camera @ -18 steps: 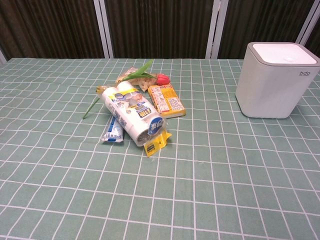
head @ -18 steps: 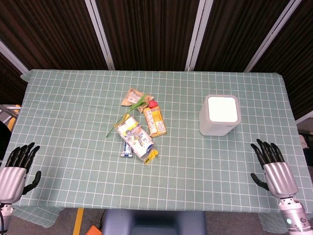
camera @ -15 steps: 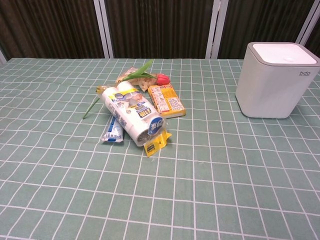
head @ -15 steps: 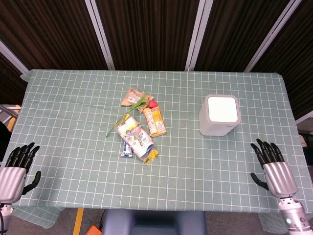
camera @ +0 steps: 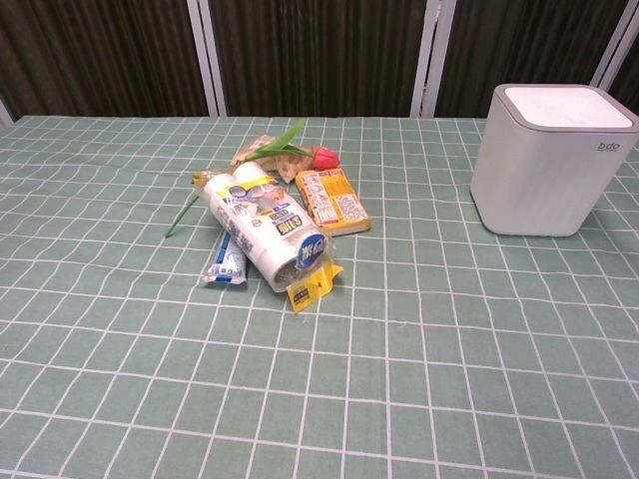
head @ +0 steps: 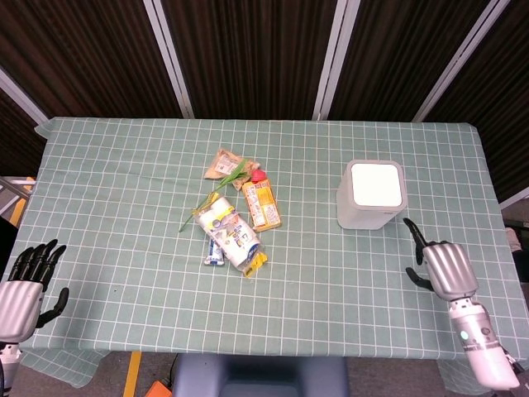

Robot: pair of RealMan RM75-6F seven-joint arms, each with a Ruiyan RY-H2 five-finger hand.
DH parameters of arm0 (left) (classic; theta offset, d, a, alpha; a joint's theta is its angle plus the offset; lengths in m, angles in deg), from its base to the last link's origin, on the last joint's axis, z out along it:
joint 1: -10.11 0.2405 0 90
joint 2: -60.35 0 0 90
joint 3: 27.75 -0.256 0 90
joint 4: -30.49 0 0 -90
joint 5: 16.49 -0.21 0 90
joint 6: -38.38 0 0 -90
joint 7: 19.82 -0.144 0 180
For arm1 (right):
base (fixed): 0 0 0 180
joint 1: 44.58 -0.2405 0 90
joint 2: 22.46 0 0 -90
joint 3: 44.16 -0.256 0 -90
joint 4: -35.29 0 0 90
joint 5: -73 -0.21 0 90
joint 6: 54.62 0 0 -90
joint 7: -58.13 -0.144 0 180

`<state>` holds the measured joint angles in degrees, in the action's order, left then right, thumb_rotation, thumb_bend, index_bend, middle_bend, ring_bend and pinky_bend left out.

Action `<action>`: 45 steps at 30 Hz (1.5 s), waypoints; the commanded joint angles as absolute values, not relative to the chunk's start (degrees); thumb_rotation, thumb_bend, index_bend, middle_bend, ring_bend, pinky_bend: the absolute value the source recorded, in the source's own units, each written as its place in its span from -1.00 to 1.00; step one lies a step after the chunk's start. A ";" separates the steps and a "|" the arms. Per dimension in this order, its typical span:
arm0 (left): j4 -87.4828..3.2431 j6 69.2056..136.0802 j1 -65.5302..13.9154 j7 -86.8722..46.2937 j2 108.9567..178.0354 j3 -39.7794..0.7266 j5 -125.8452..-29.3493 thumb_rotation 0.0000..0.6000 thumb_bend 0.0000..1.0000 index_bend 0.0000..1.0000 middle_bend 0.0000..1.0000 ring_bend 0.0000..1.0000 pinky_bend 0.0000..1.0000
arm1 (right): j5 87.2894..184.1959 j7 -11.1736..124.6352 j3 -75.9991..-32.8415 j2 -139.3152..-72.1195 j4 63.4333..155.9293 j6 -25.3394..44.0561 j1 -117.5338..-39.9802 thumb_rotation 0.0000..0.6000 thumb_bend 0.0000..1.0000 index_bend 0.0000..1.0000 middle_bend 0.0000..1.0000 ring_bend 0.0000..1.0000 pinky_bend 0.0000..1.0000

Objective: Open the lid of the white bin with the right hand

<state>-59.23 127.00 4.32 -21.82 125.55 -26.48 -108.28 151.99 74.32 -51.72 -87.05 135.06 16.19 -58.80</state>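
Approach, I'd say: right robot hand (head: 440, 266), empty, near the white bin (head: 372, 195); next, reaching its closed lid (head: 376, 184).

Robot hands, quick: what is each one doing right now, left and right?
Left robot hand: open, fingers spread, holding nothing, at the table's near left edge.
Right robot hand: holding nothing, just short of the white bin; open or shut cannot be told.

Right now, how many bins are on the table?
1. The white bin stands on the table's right side, lid closed, just ahead of the right hand. No other shows in either view.
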 commanded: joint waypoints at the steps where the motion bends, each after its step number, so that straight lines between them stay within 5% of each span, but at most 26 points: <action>1: -59.21 126.95 4.33 -21.67 125.45 -26.42 -108.09 1.00 -0.05 -1.00 -1.00 -1.00 -0.83 | 143.70 80.18 -55.43 -86.31 138.25 9.82 -64.03 1.00 -0.29 -1.00 1.00 1.00 1.00; 23: -59.01 127.06 4.46 -21.32 125.25 -26.03 -107.33 1.00 -0.05 -1.00 -1.00 -1.00 -0.83 | 122.07 90.49 -54.64 -90.20 134.01 -0.11 -76.11 1.00 -0.29 -1.00 1.00 1.00 1.00; 28: -59.06 127.12 4.47 -21.38 125.25 -26.10 -107.52 1.00 -0.05 -1.00 -1.00 -1.00 -0.83 | 121.92 89.98 -53.61 -89.82 134.64 0.65 -76.49 1.00 -0.29 -1.00 1.00 1.00 1.00; 32: -59.11 127.41 4.57 -21.33 125.21 -26.11 -107.67 1.00 -0.05 -1.00 -1.00 -1.00 -0.83 | 130.71 83.22 -54.37 -89.99 135.54 6.87 -73.78 1.00 -0.29 -1.00 0.98 1.00 1.00; 35: -59.11 127.51 4.62 -21.31 125.20 -26.10 -107.69 1.00 -0.05 -1.00 -1.00 -1.00 -0.83 | 140.43 77.20 -54.18 -90.80 134.83 14.95 -70.50 1.00 -0.29 -1.00 0.67 0.79 0.83; 41: -59.21 127.72 4.70 -21.63 125.27 -26.12 -107.85 1.00 -0.05 -1.00 -1.00 -1.00 -0.83 | 151.07 76.35 -49.54 -88.96 136.91 24.81 -64.42 1.00 -0.29 -1.00 -0.11 0.01 0.39; 45: -59.30 127.89 4.75 -21.91 125.36 -26.17 -108.05 1.00 -0.05 -1.00 -1.00 -1.00 -0.83 | 156.75 76.82 -44.81 -86.77 138.38 28.41 -60.25 1.00 -0.29 -1.00 -0.64 -0.60 -0.18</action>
<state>-59.30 127.91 4.76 -21.92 125.36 -26.17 -108.05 153.17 77.31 -47.89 -88.31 137.24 25.60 -63.27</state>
